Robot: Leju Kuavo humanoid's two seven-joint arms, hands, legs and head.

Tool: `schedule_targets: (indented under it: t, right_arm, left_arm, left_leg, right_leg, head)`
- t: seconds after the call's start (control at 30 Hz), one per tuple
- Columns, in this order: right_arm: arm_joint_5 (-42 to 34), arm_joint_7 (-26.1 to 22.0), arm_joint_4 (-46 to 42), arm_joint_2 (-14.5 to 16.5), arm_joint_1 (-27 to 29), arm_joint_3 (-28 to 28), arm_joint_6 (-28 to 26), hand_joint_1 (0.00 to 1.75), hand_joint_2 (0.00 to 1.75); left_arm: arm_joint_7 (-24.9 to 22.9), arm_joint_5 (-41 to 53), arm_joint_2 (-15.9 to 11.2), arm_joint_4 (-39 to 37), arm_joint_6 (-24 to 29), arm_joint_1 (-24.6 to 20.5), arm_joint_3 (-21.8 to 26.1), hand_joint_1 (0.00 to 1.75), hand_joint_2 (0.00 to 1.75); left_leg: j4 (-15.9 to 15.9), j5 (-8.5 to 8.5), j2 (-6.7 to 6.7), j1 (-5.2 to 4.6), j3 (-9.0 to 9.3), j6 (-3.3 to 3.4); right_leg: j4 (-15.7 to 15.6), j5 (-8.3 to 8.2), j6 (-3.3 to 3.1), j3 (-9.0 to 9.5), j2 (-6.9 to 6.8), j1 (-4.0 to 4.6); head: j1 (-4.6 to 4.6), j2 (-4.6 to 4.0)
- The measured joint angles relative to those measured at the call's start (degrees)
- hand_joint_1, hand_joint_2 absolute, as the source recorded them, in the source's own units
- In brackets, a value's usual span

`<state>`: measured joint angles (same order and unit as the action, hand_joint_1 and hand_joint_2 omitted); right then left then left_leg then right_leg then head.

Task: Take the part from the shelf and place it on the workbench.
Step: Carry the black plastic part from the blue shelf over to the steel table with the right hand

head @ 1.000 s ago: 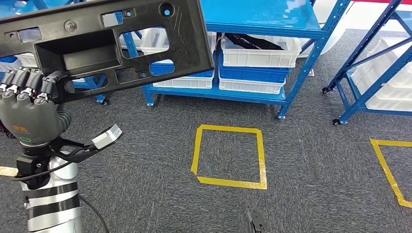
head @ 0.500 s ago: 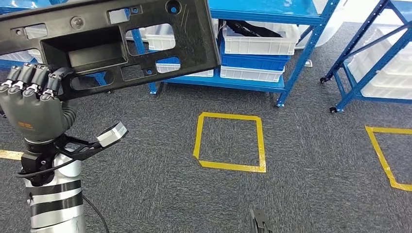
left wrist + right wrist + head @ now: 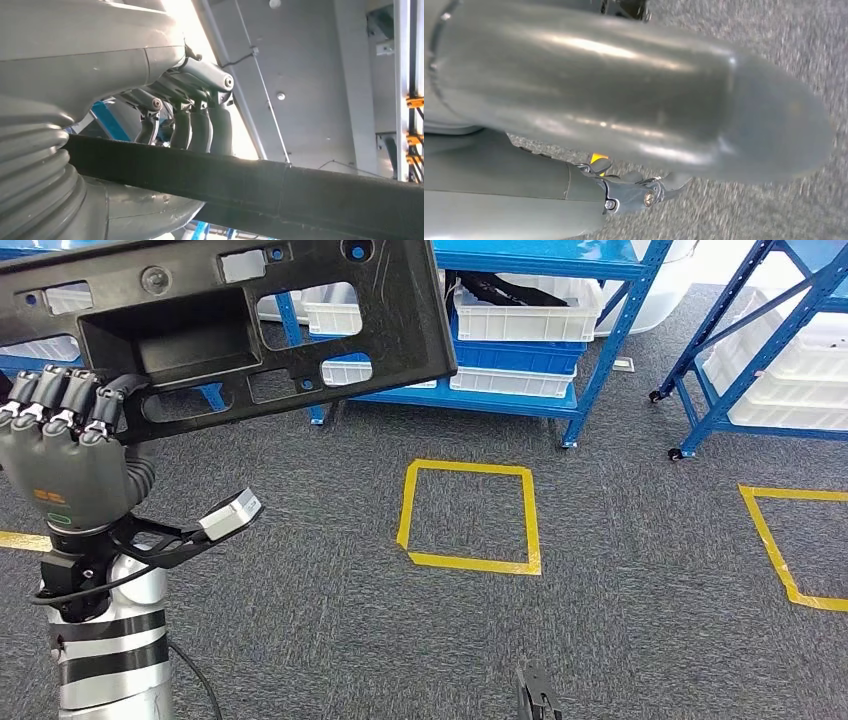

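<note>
The left hand (image 3: 62, 455) is grasping the black plastic part (image 3: 225, 325) by its lower edge, with the fingers (image 3: 192, 131) curling over the rim, and it is holding the part raised in front of the robot, above the grey carpet (image 3: 620, 620). The right hand (image 3: 624, 100) is hanging over the carpet; I cannot tell if it is clenched or released. Farther on, a yellow tape square (image 3: 467, 516) is lying on the floor. Behind it, a blue shelf (image 3: 590, 350) is carrying white bins (image 3: 525, 322).
</note>
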<state>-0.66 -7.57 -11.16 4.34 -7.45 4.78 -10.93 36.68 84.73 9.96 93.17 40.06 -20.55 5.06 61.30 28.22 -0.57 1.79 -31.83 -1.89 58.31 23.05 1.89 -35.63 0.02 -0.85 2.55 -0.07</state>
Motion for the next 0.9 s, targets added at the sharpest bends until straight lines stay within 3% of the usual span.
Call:
schedule_targets:
  t: [0.03, 0.1, 0.13, 0.2, 0.27, 0.3, 0.33, 0.4, 0.47, 0.53, 0.6, 0.63, 0.67, 0.7, 0.77, 0.8, 0.83, 0.87, 0.9]
  right_arm:
    - [0.0, 0.0, 0.0, 0.0, 0.0, -0.1, 0.0, 0.0, 0.0]
    - [0.1, 0.0, 0.0, 0.0, 0.1, -0.2, 0.0, 0.0, 0.0]
    - [0.2, 0.0, 0.0, 0.0, 0.2, -0.2, 0.0, 0.0, 0.0]
    - [0.3, 0.2, 0.0, 0.0, 0.4, -0.2, -0.1, 0.0, 0.0]
    - [0.4, 0.2, 0.0, 0.2, 0.4, -0.3, -0.2, 0.0, 0.0]
    - [0.5, 0.2, 0.0, 0.2, 0.4, -0.3, -0.2, 0.0, 0.0]
    - [0.6, 0.3, 0.0, 0.3, 0.4, -0.4, -0.3, 0.0, 0.0]
    - [0.7, 0.4, 0.0, 0.4, 0.4, -0.5, -0.3, 0.0, 0.0]
    - [0.8, 0.5, 0.0, 0.4, 0.1, -0.5, -0.4, 0.0, 0.0]
    - [1.0, 0.6, -0.1, 0.5, -0.2, -0.6, -0.5, 0.0, 0.0]
    - [1.2, 0.7, -0.1, 0.6, -0.3, -0.6, -0.5, 0.0, 0.0]
    - [1.2, 0.7, -0.1, 0.7, -0.3, -0.6, -0.6, 0.0, 0.0]
    - [1.2, 0.7, -0.1, 0.8, -0.3, -0.6, -0.6, 0.0, 0.0]
    - [1.3, 0.8, -0.1, 1.0, -0.2, -0.6, -0.6, 0.0, 0.0]
    - [1.3, 0.8, -0.1, 1.2, -0.2, -0.6, -0.6, 0.0, 0.0]
    - [1.3, 0.8, -0.1, 1.3, -0.2, -0.6, -0.6, 0.0, 0.0]
    - [1.3, 0.8, -0.1, 1.4, -0.2, -0.6, -0.6, 0.0, 0.0]
    - [1.3, 0.8, -0.1, 1.5, -0.2, -0.6, -0.6, 0.0, 0.0]
    - [1.3, 0.7, -0.1, 1.6, -0.2, -0.6, -0.6, 0.0, 0.0]
  left_arm:
    - [-0.3, 0.1, -0.1, 0.0, 0.0, -0.1, -0.1, 1.75, 1.75]
    - [-1.1, 0.3, -0.2, -0.2, 0.0, -0.2, -0.4, 1.75, 1.75]
    - [-1.5, 0.4, -0.3, -0.2, 0.0, -0.3, -0.5, 1.75, 1.75]
    - [-2.2, 0.4, -0.5, -0.3, 0.0, -0.6, -1.0, 1.75, 1.75]
    - [-2.7, 0.3, -0.7, -0.4, 0.0, -0.7, -1.2, 1.75, 1.75]
    - [-2.8, 0.2, -0.8, -0.5, 0.0, -0.7, -1.3, 1.75, 1.75]
    - [-2.9, 0.0, -1.0, -0.7, 0.0, -0.7, -1.3, 1.75, 1.75]
    - [-2.7, -0.3, -1.2, -1.0, 0.0, -0.7, -1.2, 1.75, 1.75]
    - [-2.4, -0.6, -1.5, -1.1, 0.0, -0.8, -1.0, 1.75, 1.75]
    - [-2.1, -0.6, -1.7, -1.3, 0.0, -0.8, -0.9, 1.75, 1.75]
    - [-1.8, -0.7, -1.8, -1.5, 0.0, -0.9, -0.8, 1.75, 1.75]
    - [-1.8, -0.7, -1.9, -1.6, 0.0, -0.9, -0.7, 1.75, 1.75]
    - [-1.7, -0.7, -2.1, -1.7, 0.0, -1.0, -0.7, 1.75, 1.75]
    - [-1.7, -0.8, -2.3, -1.9, 0.0, -1.0, -0.6, 1.75, 1.75]
    - [-1.7, -0.8, -2.5, -2.1, 0.0, -1.1, -0.5, 1.75, 1.75]
    - [-1.6, -0.8, -2.7, -2.2, 0.0, -1.1, -0.5, 1.75, 1.75]
    - [-1.5, -0.8, -2.7, -2.3, 0.0, -1.1, -0.5, 1.75, 1.75]
    - [-1.4, -0.9, -2.8, -2.4, 0.0, -1.1, -0.5, 1.75, 1.75]
    - [-1.2, -0.9, -2.8, -2.6, 0.0, -1.2, -0.5, 1.75, 1.75]
  left_leg:
    - [-1.2, 0.5, -0.18, -0.31, 0.39, 0.37]
    - [-1.5, -0.25, -0.03, -0.68, -0.57, 1.71]
    - [-1.6, -0.87, 0.08, -0.79, -1.18, 2.47]
    - [-1.8, -2.34, 0.27, -0.83, -2.73, 3.78]
    - [-1.8, -3.77, 0.35, -1.09, -4.55, 4.28]
    - [-1.8, -4.51, 0.39, -1.21, -5.49, 4.33]
    - [-1.8, -5.27, 0.43, -1.32, -6.47, 4.33]
    - [-1.8, -6.81, 0.43, -1.44, -8.34, 4.17]
    - [-1.7, -8.28, 0.43, -1.51, -9.76, 3.78]
    - [-2.1, -9.74, 0.58, -1.43, -10.24, 3.07]
    - [-2.9, -11.07, 0.73, -1.25, -10.19, 2.21]
    - [-2.8, -10.76, 0.68, -1.15, -10.4, 1.86]
    - [-2.0, -9.1, 0.62, -1.09, -10.78, 1.55]
    - [0.0, -6.32, 0.55, -1.03, -11.38, 1.28]
    - [7.0, 0.15, 0.52, -0.8, -12.65, 0.68]
    - [10.5, 1.66, 0.52, -0.65, -12.97, 0.36]
    - [13.1, 1.7, 0.52, -0.42, -12.73, 0.06]
    - [13.8, 0.64, 0.52, -0.14, -11.68, -0.23]
    - [12.6, -0.74, 0.53, 0.2, -9.59, -0.54]
  right_leg:
    - [0.0, -0.46, 0.47, -0.41, 0.02, 0.02]
    - [0.0, -1.17, 1.35, -1.16, 0.03, -0.16]
    - [0.5, -0.57, 1.43, -1.82, 0.02, -0.24]
    - [4.6, 3.29, 0.77, -3.86, 0.04, -0.34]
    - [11.8, 8.04, 0.11, -5.89, 0.05, -0.25]
    - [14.8, 9.16, 0.2, -6.23, 0.05, -0.23]
    - [16.4, 9.19, 0.53, -5.81, 0.05, -0.2]
    - [14.0, 7.22, 1.18, -2.19, 0.04, 0.01]
    - [5.7, 7.05, 0.64, 4.31, -0.05, 0.49]
    - [-0.2, 8.15, -0.24, 7.99, -0.1, 1.02]
    - [-1.2, 7.54, -0.85, 7.7, -0.03, 1.09]
    - [-1.4, 6.89, -1.23, 7.36, 0.01, 0.87]
    - [-1.6, 6.06, -1.71, 6.97, -0.03, 0.57]
    - [-1.7, 5.19, -2.04, 6.43, -0.08, 0.24]
    - [-1.6, 3.66, -2.44, 5.02, -0.17, 0.11]
    - [-1.6, 2.96, -2.35, 4.13, -0.22, 0.09]
    - [-1.5, 2.29, -2.19, 3.23, -0.26, 0.05]
    - [-1.4, 1.7, -1.92, 2.38, -0.28, -0.05]
    - [-1.2, 1.19, -1.61, 1.58, -0.29, -0.21]
  head:
    - [-0.02, 0.0]
    - [-0.06, 0.0]
    - [-0.12, 0.0]
    - [-0.4, 0.0]
    - [-0.67, 0.0]
    - [-0.68, 0.0]
    - [-0.68, 0.0]
    - [-0.69, 0.0]
    - [-0.68, 0.01]
    - [-0.66, 0.01]
    - [-0.76, 0.0]
    - [-0.84, 0.0]
    - [-0.7, 0.0]
    - [-0.57, 0.0]
    - [-0.3, 0.0]
    - [-0.28, 0.0]
    - [-0.26, 0.0]
    - [-0.25, 0.0]
    - [-0.25, 0.0]
